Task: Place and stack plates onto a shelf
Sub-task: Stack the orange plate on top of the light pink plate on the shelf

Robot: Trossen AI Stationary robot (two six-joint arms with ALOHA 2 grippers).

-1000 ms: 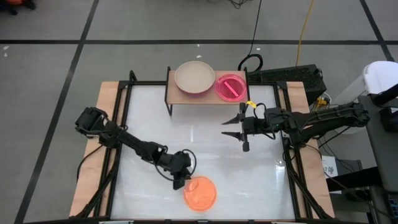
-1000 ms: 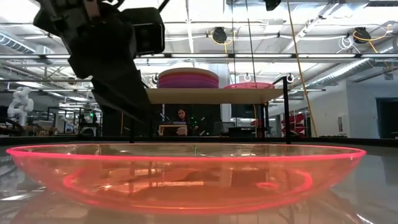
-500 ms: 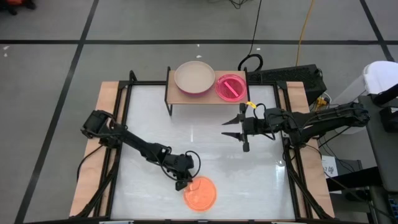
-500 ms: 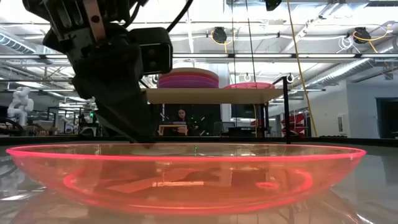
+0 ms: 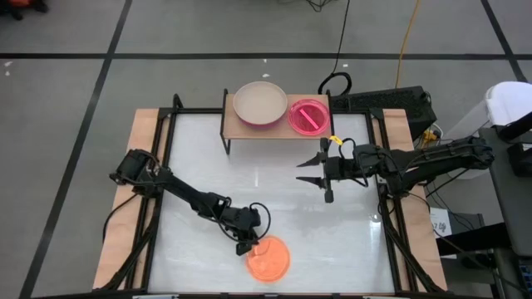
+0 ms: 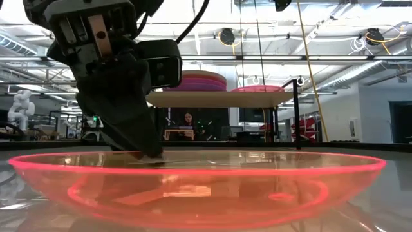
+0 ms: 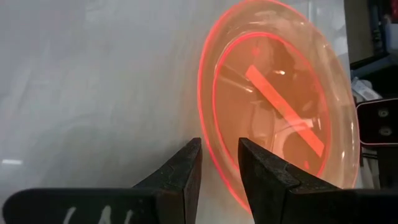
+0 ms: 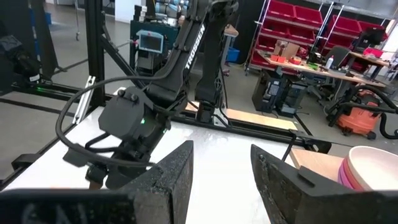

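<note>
The orange plate [image 5: 267, 258] lay flat on the white table [image 5: 199, 149] near its front edge, well apart from the shelf [image 5: 274, 124] at the back. The left gripper [image 5: 248, 246] was down at the plate's rim on the side toward the left arm. In the left wrist view its two fingers [image 7: 186, 174] stood a little apart, one outside the rim and one [image 7: 261, 177] over the plate's inside, with the rim running through the gap; whether they already pressed on it could not be told. In the low view the gripper's tip [image 6: 151, 154] met the far rim of the plate [image 6: 193, 180].

On the shelf a beige plate [image 5: 259, 103] topped a stack of larger plates, with magenta showing at its edge. Just beside it on the shelf sat a pink plate [image 5: 308, 116].

The right gripper [image 5: 311, 170] hung over the table in front of the shelf's right end, its fingers [image 8: 171, 168] partly open and holding nothing
</note>
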